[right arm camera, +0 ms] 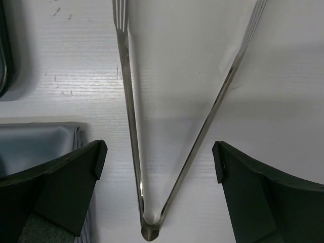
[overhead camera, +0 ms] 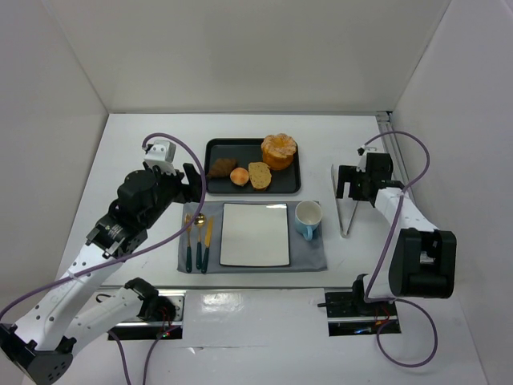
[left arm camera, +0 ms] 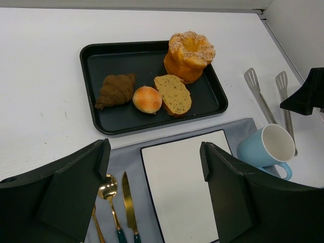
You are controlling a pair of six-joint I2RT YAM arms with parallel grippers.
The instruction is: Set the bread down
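The right gripper hangs with its jaws spread wide, straddling the hinge end of the steel tongs. The tongs lie splayed on white tabletop between the grey mat's right edge and the side wall. The left gripper is spread as well and holds nothing, above the mat's far left corner, near the black tray. The bread sits in the tray's far right corner, tight to the rim, perhaps touching the flat slice beside it. The white plate lies on the mat just below the tray.
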